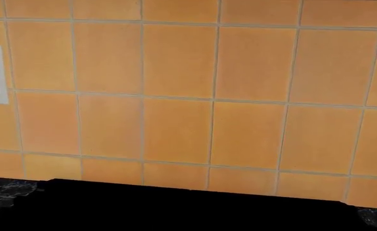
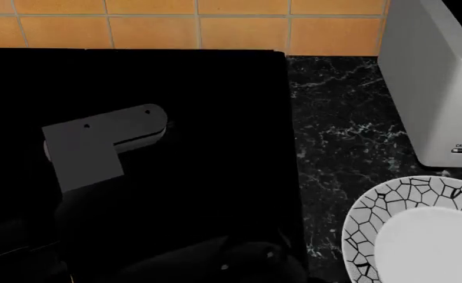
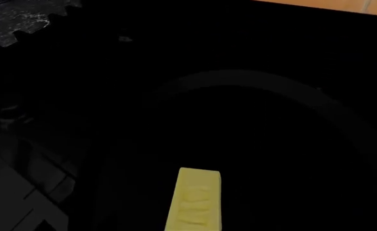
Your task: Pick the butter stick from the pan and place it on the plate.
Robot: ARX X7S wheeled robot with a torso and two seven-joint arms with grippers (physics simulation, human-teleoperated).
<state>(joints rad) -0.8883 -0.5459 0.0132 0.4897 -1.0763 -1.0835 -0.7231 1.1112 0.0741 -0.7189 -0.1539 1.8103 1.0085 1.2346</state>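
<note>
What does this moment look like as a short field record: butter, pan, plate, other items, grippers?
butter stick: pale yellow bar lying in the pan, seen only in the right wrist view
pan: black, rim barely visible against the dark stove
plate: white, black mosaic rim, on the marble counter right of the stove, nothing on its visible part
toaster: grey, behind the plate
wall tiles: orange
grippers: fingers not visible in any view
task state: butter not yet lifted

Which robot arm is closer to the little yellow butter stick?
Right. The right wrist camera looks straight down at the pale-yellow rectangular butter stick lying in the round black pan. The left wrist camera shows mostly the orange tiled wall, no butter.
</note>
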